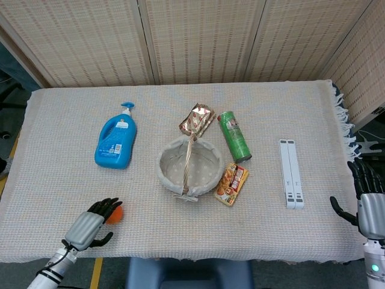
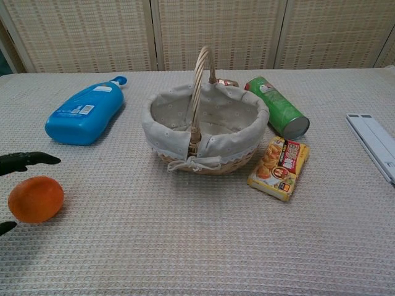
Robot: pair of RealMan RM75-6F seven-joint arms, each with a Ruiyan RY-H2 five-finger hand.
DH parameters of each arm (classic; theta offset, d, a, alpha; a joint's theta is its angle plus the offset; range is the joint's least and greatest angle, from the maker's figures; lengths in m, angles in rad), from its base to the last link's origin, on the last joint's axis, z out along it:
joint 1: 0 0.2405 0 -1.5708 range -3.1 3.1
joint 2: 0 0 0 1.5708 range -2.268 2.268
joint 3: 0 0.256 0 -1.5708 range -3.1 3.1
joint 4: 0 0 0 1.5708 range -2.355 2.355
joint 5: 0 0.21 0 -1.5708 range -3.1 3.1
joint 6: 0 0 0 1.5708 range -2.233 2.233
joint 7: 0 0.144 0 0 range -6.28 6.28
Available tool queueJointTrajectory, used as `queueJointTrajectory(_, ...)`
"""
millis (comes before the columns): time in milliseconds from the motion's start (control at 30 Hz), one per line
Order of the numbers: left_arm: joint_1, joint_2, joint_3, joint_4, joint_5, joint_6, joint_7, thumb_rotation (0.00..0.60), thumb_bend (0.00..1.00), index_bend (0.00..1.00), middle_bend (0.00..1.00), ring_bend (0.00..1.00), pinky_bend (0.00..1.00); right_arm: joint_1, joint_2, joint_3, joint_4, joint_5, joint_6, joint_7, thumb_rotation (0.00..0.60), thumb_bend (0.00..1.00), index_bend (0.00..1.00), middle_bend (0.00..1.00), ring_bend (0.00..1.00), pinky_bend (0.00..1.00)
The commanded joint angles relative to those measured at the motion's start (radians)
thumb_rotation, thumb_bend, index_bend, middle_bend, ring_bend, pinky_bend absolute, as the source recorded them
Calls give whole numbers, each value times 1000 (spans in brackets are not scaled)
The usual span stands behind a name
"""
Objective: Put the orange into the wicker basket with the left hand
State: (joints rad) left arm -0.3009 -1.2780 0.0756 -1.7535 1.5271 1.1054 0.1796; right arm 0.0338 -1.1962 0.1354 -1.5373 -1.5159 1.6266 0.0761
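Observation:
The orange (image 1: 115, 214) (image 2: 36, 198) lies on the cloth near the front left corner of the table. My left hand (image 1: 90, 227) hangs just over and in front of it with its fingers spread, hiding part of the fruit in the head view; only dark fingertips (image 2: 29, 160) show at the chest view's left edge, apart from the orange. The wicker basket (image 1: 164, 169) (image 2: 159, 126), cloth-lined with an upright handle, stands mid-table with nothing inside. My right hand (image 1: 368, 205) stays open at the table's right front edge.
A blue detergent bottle (image 1: 115, 140) lies behind the orange. By the basket are a green can (image 1: 234, 135), a foil packet (image 1: 197, 119) and a snack bag (image 1: 231, 183). A white folded stand (image 1: 290, 173) lies at the right.

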Motion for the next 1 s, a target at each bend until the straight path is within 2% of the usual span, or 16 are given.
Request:
queueJointTrajectory(33,-16,-40,5,-7,-34,-37,32,600,370,0,0,0,112,-2,0,0,1,-1,3,4,600,197,29,0,0,121)
queueJointTrajectory(267,-26,-153,-28,67,-73,-28,106,600,370,0,0,0,101,-1,1,-5,1,-5,1,2,600,197,33,0,0,121)
queueJointTrajectory(400,-24,-245,-51,164,-80,9,162,600,369,0,0,0,96,0,2,-6,2,-5,-2,2,600,197,34,0,0,121)
queueJointTrajectory(600,-31,-342,-84,304,-94,39,177,600,365,0,0,0,92,0,6,-7,-1,-5,-4,6,600,197,35,0,0,121)
queueJointTrajectory(667,-26,-367,-95,339,-102,61,185,600,367,0,0,9,130,0,5,-7,0,-6,-3,6,600,197,36,0,0,121)
queueJointTrajectory(700,-21,-379,-100,353,-102,78,188,600,370,0,1,34,168,0,5,-7,0,-6,-3,6,600,197,37,0,0,121)
queueJointTrajectory(767,-9,-409,-112,383,-92,128,174,600,404,26,88,241,354,0,5,-7,0,-5,-4,6,600,197,37,0,0,121)
queueJointTrajectory(800,-3,-423,-118,399,-84,157,166,600,425,62,142,326,416,1,4,-7,0,-4,-5,5,600,197,37,0,0,121)
queueJointTrajectory(833,6,-446,-128,423,-69,201,158,600,465,159,250,464,520,1,4,-8,0,-4,-6,3,600,197,37,0,0,121)
queueJointTrajectory(867,11,-462,-134,442,-56,234,151,600,498,246,320,545,591,2,4,-8,0,-4,-7,2,600,197,37,0,0,121)
queueJointTrajectory(933,20,-487,-145,472,-27,297,123,600,554,409,448,673,711,2,4,-9,-1,-6,-8,0,600,197,37,0,0,121)
queueJointTrajectory(1000,22,-490,-151,478,-12,326,107,600,584,520,531,741,761,2,4,-10,-2,-6,-8,-1,600,197,38,0,0,121)
